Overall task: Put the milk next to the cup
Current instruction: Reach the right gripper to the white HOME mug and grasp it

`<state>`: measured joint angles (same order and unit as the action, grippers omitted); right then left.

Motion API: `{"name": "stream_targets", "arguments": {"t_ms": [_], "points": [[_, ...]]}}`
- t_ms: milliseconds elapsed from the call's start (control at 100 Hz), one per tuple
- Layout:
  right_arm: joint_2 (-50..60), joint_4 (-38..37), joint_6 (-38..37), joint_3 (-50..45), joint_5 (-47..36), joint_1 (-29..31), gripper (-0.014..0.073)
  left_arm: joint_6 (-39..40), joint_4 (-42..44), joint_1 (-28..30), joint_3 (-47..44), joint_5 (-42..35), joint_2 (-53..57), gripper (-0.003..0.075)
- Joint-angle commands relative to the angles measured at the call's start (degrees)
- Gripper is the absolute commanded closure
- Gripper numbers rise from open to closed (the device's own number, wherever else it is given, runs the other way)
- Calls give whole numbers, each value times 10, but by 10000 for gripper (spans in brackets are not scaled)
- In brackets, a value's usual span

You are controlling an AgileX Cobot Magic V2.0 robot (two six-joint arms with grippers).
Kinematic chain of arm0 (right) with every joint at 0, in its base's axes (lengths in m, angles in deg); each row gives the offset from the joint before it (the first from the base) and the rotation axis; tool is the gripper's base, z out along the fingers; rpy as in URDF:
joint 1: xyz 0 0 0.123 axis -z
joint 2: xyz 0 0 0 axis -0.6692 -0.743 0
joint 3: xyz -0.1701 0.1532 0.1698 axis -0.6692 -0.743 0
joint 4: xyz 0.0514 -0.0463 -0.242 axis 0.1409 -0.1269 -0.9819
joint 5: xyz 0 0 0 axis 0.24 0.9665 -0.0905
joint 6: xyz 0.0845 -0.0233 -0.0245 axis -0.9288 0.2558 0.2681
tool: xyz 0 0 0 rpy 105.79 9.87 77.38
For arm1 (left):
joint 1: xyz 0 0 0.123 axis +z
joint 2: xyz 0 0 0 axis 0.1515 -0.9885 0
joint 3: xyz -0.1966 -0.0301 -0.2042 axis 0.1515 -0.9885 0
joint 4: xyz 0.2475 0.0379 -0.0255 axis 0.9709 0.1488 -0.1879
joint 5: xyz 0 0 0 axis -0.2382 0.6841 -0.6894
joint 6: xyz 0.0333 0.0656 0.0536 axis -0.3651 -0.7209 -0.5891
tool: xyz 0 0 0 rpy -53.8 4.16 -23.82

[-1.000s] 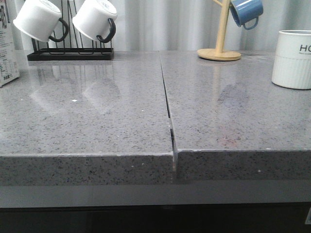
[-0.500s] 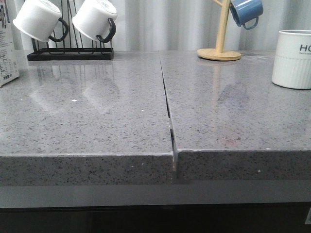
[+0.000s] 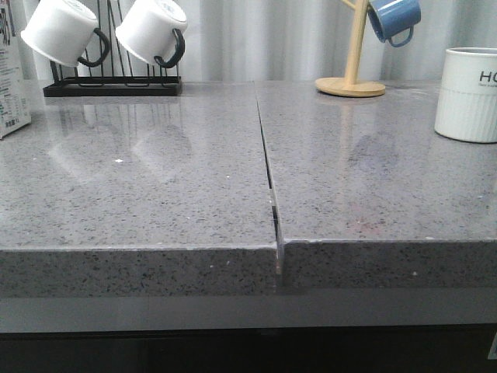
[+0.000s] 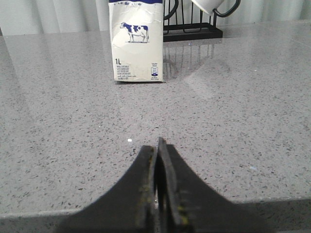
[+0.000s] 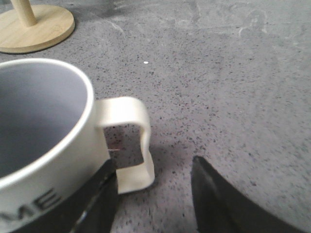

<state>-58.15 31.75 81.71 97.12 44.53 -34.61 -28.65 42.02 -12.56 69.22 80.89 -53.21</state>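
Observation:
The milk carton (image 4: 136, 41), white with a blue top band and a cow picture, stands upright on the grey counter; in the front view only its edge (image 3: 12, 74) shows at the far left. My left gripper (image 4: 158, 145) is shut and empty, low over the counter, well short of the carton. The white ribbed cup (image 3: 467, 93) stands at the far right. In the right wrist view the cup (image 5: 43, 141) is close, its handle (image 5: 131, 141) between my right gripper's open fingers (image 5: 154, 167). Neither gripper shows in the front view.
A black rack (image 3: 112, 85) with two white black-handled mugs (image 3: 66, 31) stands at the back left, just behind the carton. A wooden mug tree (image 3: 351, 84) with a blue mug (image 3: 392, 19) stands at the back right. A seam (image 3: 268, 167) splits the counter.

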Motion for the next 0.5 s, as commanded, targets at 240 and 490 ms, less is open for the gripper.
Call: {"name": "stream_targets", "arguments": {"t_ms": [240, 490], "points": [[-69, -3, 3, 87, -40, 4, 427, 5, -3, 2, -21, -46, 18, 741], [-70, -3, 3, 89, -42, 4, 634, 5, -3, 2, -21, -46, 18, 741]]}}
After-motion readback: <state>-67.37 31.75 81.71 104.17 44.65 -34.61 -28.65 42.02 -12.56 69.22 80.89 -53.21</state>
